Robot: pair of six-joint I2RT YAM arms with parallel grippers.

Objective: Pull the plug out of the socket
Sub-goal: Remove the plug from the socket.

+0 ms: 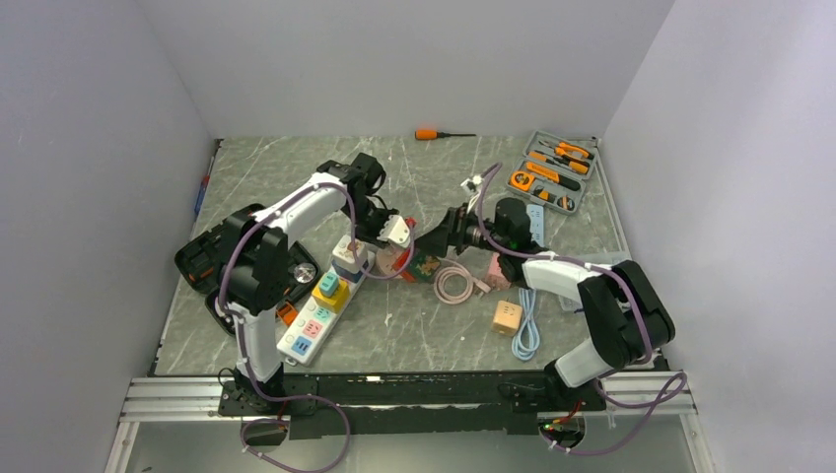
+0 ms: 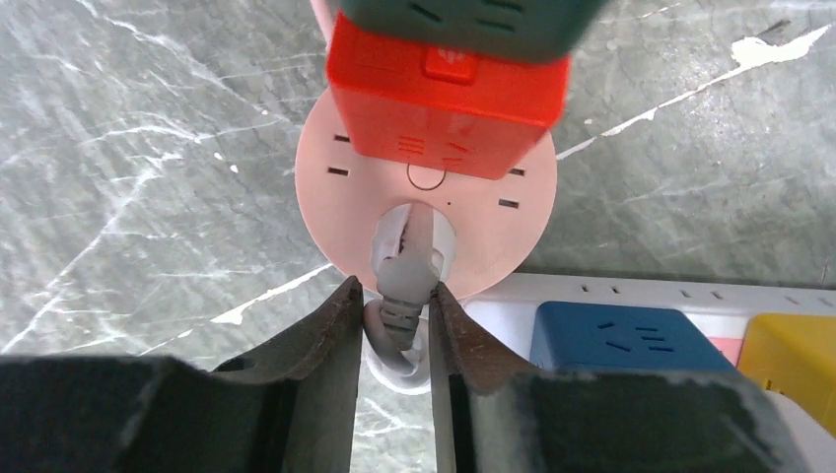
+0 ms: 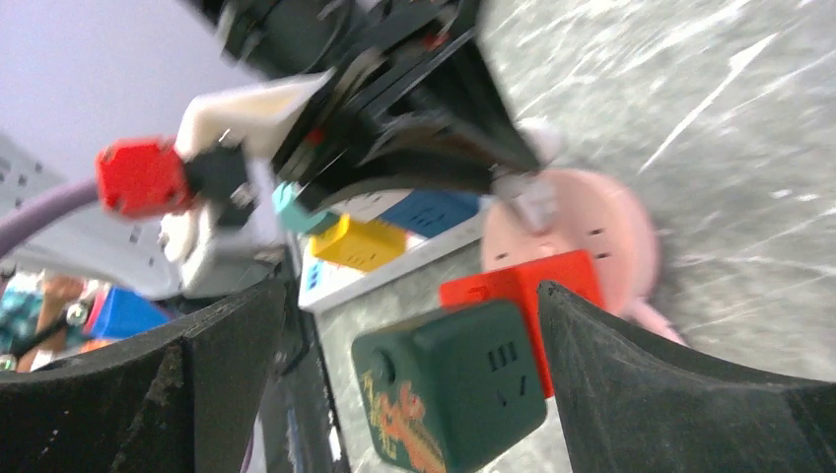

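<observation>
A round pink socket (image 2: 325, 187) lies on the marble table, next to a white power strip (image 2: 631, 291). A red cube adapter (image 2: 444, 99) sits plugged into it, with a green cube (image 3: 453, 389) on top of that. A whitish plug (image 2: 406, 258) with its cable sits in the pink socket's near side. My left gripper (image 2: 391, 291) is closed narrowly around this plug; the right finger touches it. In the top view my left gripper (image 1: 394, 239) is over the pink socket (image 1: 392, 260). My right gripper (image 3: 412, 296) is open, with the green cube between its fingers, not touching.
The power strip (image 1: 313, 317) carries blue (image 2: 616, 340), yellow (image 2: 794, 355) and other coloured cube adapters. A coiled pink cable (image 1: 453, 283), a beige cube (image 1: 507, 316) and a blue cable (image 1: 527, 333) lie at right. A tool case (image 1: 554, 169) and an orange screwdriver (image 1: 434, 134) lie at the back.
</observation>
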